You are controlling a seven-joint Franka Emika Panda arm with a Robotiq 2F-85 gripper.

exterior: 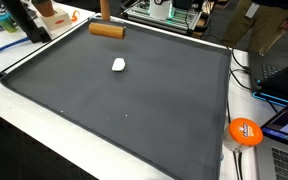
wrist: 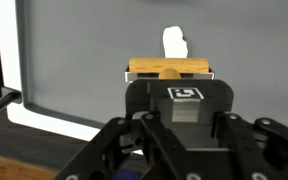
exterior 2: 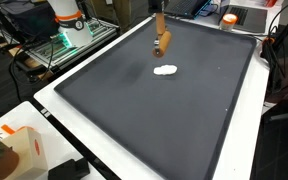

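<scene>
Two things show at the mat (exterior: 134, 110) that covers the counter (exterior: 34, 118): a wooden roller and a white lump.

1. In an exterior view, the handle (exterior: 104, 22) hangs vertically over the far edge of the mat, above the roller (exterior: 107, 30). The roller hangs level. The lump (exterior: 119, 65) sits nearer the middle of the mat, apart from the roller.

2. In an exterior view from another angle, the handle (exterior 2: 160, 30) stands upright over the roller (exterior 2: 163, 43). The lump (exterior 2: 165, 70) lies near it, not touching. The roller hangs well clear of the mat.

3. In the wrist view, the roller (wrist: 169, 67) spans the gap between my fingers, roughly centred. The lump (wrist: 175, 40) shows beyond it.

Recommended practice, in my judgement:
- Hold the grip centred so the roller cannot pivot.
- Keep the wrist vertical and the roller level.
- Move slowly and give the lump a margin.
</scene>
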